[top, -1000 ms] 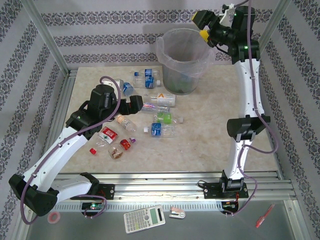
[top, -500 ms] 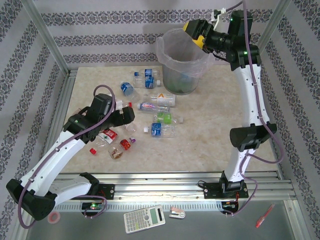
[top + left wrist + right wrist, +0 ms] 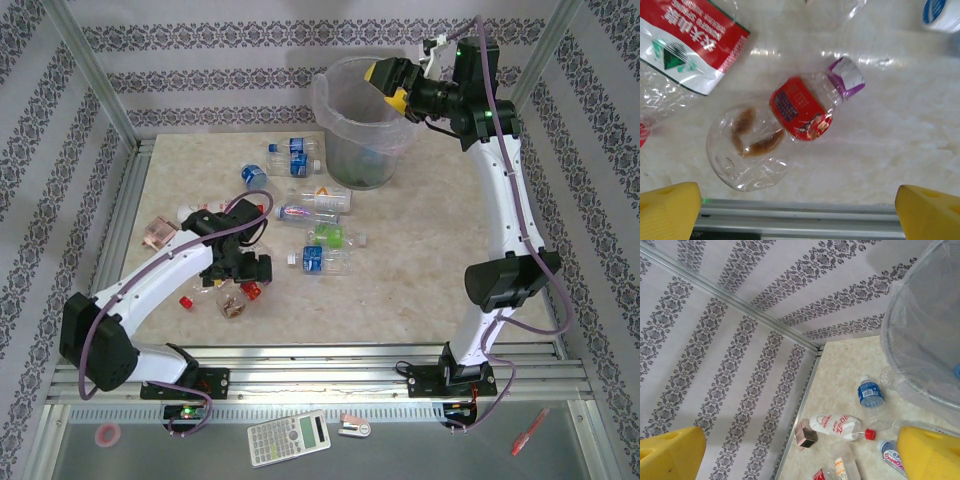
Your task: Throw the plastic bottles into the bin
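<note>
Two grippers splayed empty: left gripper (image 3: pixel 800 207) low over a crushed purple-capped bottle (image 3: pixel 799 107) with brown dregs, blurred from overhead; right gripper (image 3: pixel 395 85) by the bin (image 3: pixel 335 105) rim.

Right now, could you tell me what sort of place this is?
Likely a robot test cell rather than a home: an aluminium frame holds wallpaper panels, and a mounting rail edges the table.
</note>
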